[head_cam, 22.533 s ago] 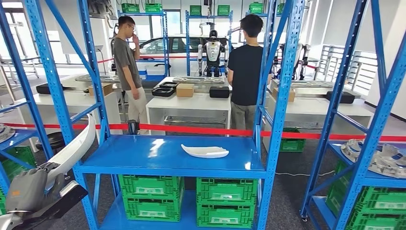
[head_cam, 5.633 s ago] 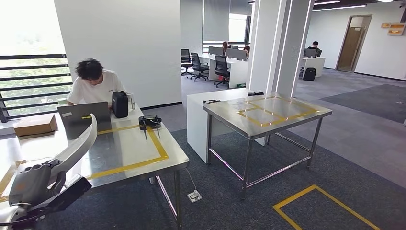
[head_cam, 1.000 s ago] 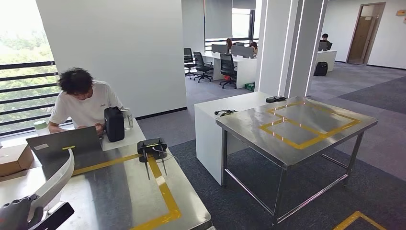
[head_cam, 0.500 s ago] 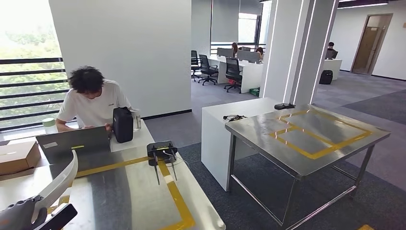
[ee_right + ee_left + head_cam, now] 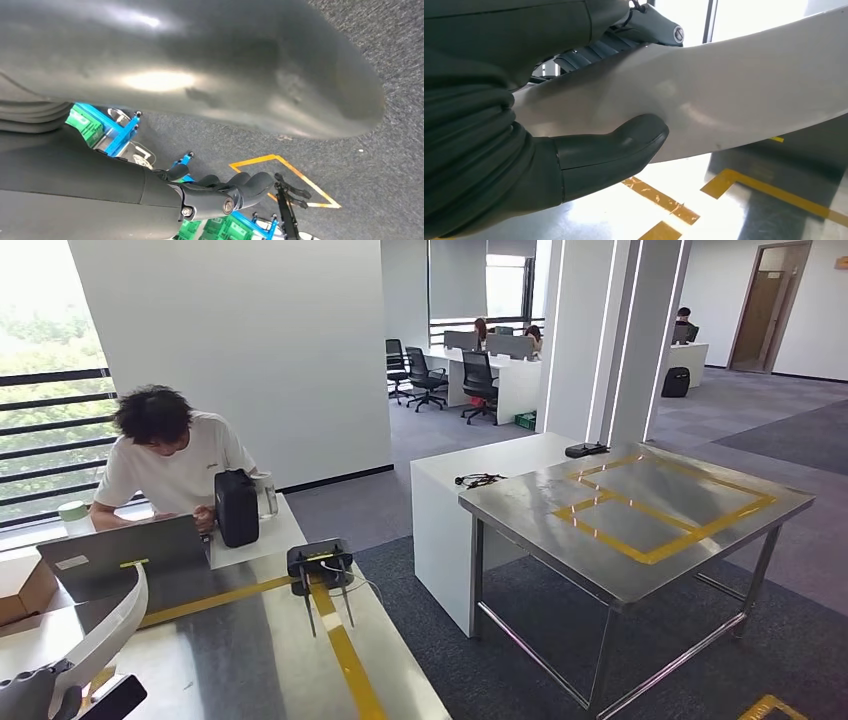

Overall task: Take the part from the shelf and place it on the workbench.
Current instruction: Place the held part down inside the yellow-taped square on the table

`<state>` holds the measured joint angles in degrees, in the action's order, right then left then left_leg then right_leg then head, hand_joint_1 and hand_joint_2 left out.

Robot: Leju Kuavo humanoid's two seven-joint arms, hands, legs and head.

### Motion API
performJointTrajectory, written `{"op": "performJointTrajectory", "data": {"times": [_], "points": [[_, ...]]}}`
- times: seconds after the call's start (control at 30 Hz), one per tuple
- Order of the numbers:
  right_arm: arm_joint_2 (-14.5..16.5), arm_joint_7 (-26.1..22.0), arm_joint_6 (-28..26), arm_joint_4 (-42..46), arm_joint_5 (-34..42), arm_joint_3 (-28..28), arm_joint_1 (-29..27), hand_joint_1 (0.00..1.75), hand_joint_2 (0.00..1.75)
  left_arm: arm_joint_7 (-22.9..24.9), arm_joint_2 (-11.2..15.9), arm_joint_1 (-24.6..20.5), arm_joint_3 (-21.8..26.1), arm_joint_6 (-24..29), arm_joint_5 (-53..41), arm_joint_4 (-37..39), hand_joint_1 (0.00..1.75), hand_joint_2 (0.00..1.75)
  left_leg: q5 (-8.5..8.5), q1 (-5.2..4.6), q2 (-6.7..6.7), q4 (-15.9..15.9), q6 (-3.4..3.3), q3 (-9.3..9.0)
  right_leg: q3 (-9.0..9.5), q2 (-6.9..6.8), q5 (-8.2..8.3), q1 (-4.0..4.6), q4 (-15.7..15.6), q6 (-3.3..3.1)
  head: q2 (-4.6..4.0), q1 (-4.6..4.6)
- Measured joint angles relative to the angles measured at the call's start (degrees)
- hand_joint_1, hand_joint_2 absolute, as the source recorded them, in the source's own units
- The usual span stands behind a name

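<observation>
Over the near left corner of the steel counter [image 5: 250, 650]: left hand [image 5: 40, 695] low in the head view, grasping the white curved part [image 5: 110, 625]. Thick thumb [image 5: 614, 147] pressed flat against the pale skin of the part, darker fingers [image 5: 644, 30] wrapped over the far side, seen close from the left wrist. Part carried on edge, arching up and forward from the hand, above the counter and not yet touching it as far as can be told. Yellow tape [image 5: 340, 650] marking a rectangle directly ahead of and below the part.

Since half a second ago: whole scene slid a little, counter drawn closer and lower, laptop [image 5: 125, 560] and seated person [image 5: 165, 455] shifted leftward. Camera motion, not the things. Grasp on the part unchanged across the last second; shelf long gone from the head view compared with the oldest frame. Reads as approach nearly complete, carry phase ending.

Right hand [image 5: 235, 192] hanging over carpet, fingers open, holding nothing.

Judgement: next, lower and lay the part inside the taped zone, then release. Risks: black device with antennas [image 5: 320, 562] near the tape line, laptop just beyond the far tape edge; long curved part liable to rock once set down.
</observation>
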<state>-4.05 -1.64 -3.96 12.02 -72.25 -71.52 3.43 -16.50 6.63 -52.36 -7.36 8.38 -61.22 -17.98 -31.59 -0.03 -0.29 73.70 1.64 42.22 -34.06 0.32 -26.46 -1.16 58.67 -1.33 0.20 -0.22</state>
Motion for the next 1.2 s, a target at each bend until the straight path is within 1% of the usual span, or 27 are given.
{"op": "performJointTrajectory", "data": {"times": [0.03,0.07,0.1,0.13,0.17,0.2,0.27,0.3,0.37,0.47,0.6,0.73,1.0,1.1,1.2], "points": [[0.0,0.1,0.0,0.0,0.0,0.0,0.0,0.00,0.00,0.1,0.1,0.1,0.1,0.1,0.0,0.0,1.57,1.75,2.60,0.00,0.00,-3.4,-0.22,-1.12,0.49,0.03,-0.33,0.02,0.0,0.11,0.00,-0.02],[0.1,0.2,0.0,0.0,-0.1,0.0,0.0,0.00,0.00,0.2,0.2,0.2,0.1,0.2,0.0,0.0,1.57,1.75,5.11,-0.05,0.00,-7.7,-0.52,-2.72,0.94,0.05,-0.68,0.03,0.0,0.26,0.00,-0.04],[0.1,0.2,0.0,0.0,-0.1,0.0,0.0,0.00,0.00,0.2,0.3,0.1,0.2,0.3,0.1,0.0,1.57,1.75,6.82,-0.18,-0.01,-11.5,-0.81,-4.39,1.24,0.10,-1.02,0.10,0.1,0.50,-0.01,-0.07],[0.1,0.3,0.1,0.0,-0.2,0.0,0.0,0.00,0.00,0.2,0.4,0.2,0.4,0.5,0.2,0.0,1.57,1.75,7.74,-0.31,-0.04,-14.1,-1.05,-5.58,1.42,0.14,-1.28,0.15,0.1,0.77,0.00,-0.06],[0.2,0.3,0.1,0.0,-0.2,0.0,0.0,0.00,0.00,0.1,0.5,0.2,0.5,0.6,0.3,0.0,1.57,1.75,7.88,-0.39,-0.09,-15.3,-1.11,-6.17,1.43,0.17,-1.47,0.23,0.1,0.83,0.00,-0.02],[0.2,0.3,0.1,0.0,-0.3,0.0,0.0,0.00,0.00,-0.1,0.5,0.3,0.6,0.8,0.3,0.0,1.57,1.75,7.76,-0.47,-0.18,-15.6,-1.08,-6.41,1.41,0.17,-1.57,0.29,0.2,0.83,0.00,0.03],[0.2,0.2,0.2,0.0,-0.3,0.0,0.0,0.00,0.00,-0.6,0.5,0.6,0.8,1.6,0.3,-0.1,1.57,1.75,7.73,-0.45,-0.38,-15.7,-1.07,-6.39,1.56,0.10,-1.62,0.31,0.0,0.54,0.00,0.14],[0.2,0.2,0.2,0.0,-0.4,0.0,0.0,0.00,0.00,-0.9,0.5,0.7,0.9,2.3,0.2,-0.1,1.57,1.75,7.65,-0.48,-0.45,-15.7,-1.19,-6.40,1.70,0.06,-1.61,0.30,-0.2,0.53,0.00,0.17],[0.2,0.1,0.2,0.0,-0.5,0.0,0.0,0.00,0.00,-1.6,0.5,0.9,1.2,3.7,-0.1,-0.1,1.57,1.75,7.50,-0.50,-0.52,-15.7,-1.43,-6.43,1.95,0.01,-1.59,0.31,-0.6,0.66,0.00,0.22],[0.2,0.1,0.6,0.0,-0.8,0.0,0.1,0.00,0.00,-2.5,0.5,1.3,1.5,4.8,-0.5,-0.2,1.57,1.75,7.37,-0.53,-0.55,-15.7,-1.68,-6.45,2.13,-0.02,-1.56,0.29,-0.9,1.05,0.00,0.27],[0.2,0.2,0.9,0.0,-1.0,0.0,0.1,0.00,0.00,-3.1,0.6,1.7,1.6,5.2,-0.9,-0.2,0.00,1.75,7.35,-0.54,-0.54,-15.6,-1.80,-6.46,2.23,-0.02,-1.50,0.26,-1.1,1.60,0.00,0.29],[0.2,0.3,0.9,0.0,-1.2,0.0,0.1,0.00,0.00,-3.9,0.6,1.8,1.6,5.9,-1.1,-0.3,0.00,0.00,7.37,-0.54,-0.50,-15.6,-1.86,-6.50,2.22,0.00,-1.46,0.25,-1.1,1.81,0.00,0.27],[0.2,0.3,1.1,0.0,-1.5,0.0,0.2,0.00,0.00,-7.4,0.2,1.8,3.1,5.1,1.7,-0.8,0.00,0.00,7.39,-0.49,-0.47,-15.7,-1.84,-6.65,2.30,0.00,-1.49,0.32,-1.1,1.85,0.00,0.25],[0.2,0.3,1.1,0.0,-1.6,0.0,0.2,0.00,0.00,-7.2,0.1,1.8,3.3,5.0,1.6,-1.0,0.00,0.00,7.40,-0.47,-0.47,-15.7,-1.83,-6.66,2.30,0.00,-1.49,0.33,-1.1,1.85,0.00,0.25],[0.2,0.3,1.1,0.0,-1.6,0.0,0.3,0.00,0.00,-5.5,-0.3,1.7,3.4,4.6,0.6,-1.0,0.00,0.00,7.40,-0.47,-0.47,-15.7,-1.83,-6.67,2.31,0.00,-1.49,0.33,-1.1,1.85,0.00,0.25]]}}
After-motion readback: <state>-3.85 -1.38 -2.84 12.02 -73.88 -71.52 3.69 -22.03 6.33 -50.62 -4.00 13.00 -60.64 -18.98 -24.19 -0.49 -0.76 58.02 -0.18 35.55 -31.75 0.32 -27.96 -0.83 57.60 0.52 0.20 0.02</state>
